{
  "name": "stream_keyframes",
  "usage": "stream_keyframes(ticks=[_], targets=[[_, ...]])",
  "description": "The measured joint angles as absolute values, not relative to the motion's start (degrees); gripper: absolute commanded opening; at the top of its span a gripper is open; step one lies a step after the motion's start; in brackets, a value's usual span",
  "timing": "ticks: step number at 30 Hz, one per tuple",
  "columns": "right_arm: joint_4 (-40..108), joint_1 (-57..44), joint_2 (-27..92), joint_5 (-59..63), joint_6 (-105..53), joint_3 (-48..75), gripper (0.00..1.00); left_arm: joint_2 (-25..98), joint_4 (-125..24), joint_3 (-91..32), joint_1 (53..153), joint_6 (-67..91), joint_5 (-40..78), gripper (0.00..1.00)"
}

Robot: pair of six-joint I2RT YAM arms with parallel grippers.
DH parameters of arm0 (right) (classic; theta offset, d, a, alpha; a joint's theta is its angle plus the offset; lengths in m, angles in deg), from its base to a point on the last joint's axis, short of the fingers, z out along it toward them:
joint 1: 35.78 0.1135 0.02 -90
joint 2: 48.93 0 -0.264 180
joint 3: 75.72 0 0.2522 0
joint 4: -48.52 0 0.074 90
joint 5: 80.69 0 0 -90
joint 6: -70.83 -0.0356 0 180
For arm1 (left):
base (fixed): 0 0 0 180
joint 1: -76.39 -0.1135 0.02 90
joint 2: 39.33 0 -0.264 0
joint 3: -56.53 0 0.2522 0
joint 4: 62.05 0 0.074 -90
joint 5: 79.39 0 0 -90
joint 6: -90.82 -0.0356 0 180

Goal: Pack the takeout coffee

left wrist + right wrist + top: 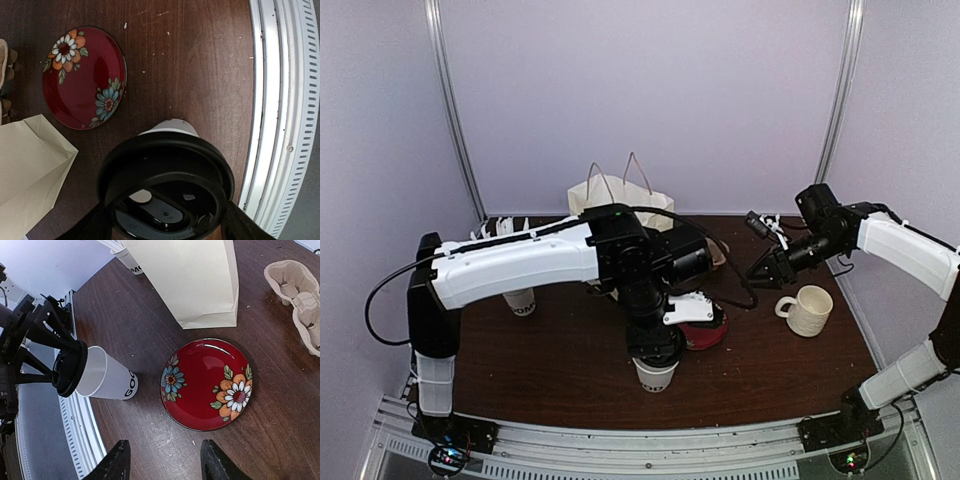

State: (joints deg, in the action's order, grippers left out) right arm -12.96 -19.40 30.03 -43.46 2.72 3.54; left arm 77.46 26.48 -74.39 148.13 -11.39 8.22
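Tapered white paper cup (110, 377): plain white, dark block letters near base.
Round black plastic lid (167, 150): glossy black throughout.
Round deep-red glazed plate (205, 370): orange-and-white daisies, blue flowers, green leaves near rim.
Cream paper bag (195, 280): pale, unprinted.
Dark brown wooden tabletop (200, 60): faint grain, pale specks.
Cream ribbed ceramic mug (810, 310): one colour.
Beige moulded pulp tray (295, 290): unpatterned.

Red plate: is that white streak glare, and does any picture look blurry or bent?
Right wrist: yes, glare on the red plate, upper rim. Left wrist: the black lid is close and soft; the metal rail bows. Top external: evenly lit.
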Motion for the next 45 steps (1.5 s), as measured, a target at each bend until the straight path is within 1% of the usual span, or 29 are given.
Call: stream_keyframes(ticks=[5, 22, 45], targets=[[-12.2, -19.4, 30.0, -43.6, 2.7, 2.8, 0.51, 79.5, 27.9, -75.0, 148.1, -10.6, 8.5, 0.7], [-12.0, -19.4, 30.0, -43.8, 3.5, 2.5, 0.51, 80.9, 29.7, -75.9, 147.1, -8.5, 8.3, 0.7], [-12.1, -19.4, 30.0, -43.8, 3.6, 2.2, 0.51, 83.9, 29.8, -77.3, 146.5, -8.4, 11.9, 0.7]])
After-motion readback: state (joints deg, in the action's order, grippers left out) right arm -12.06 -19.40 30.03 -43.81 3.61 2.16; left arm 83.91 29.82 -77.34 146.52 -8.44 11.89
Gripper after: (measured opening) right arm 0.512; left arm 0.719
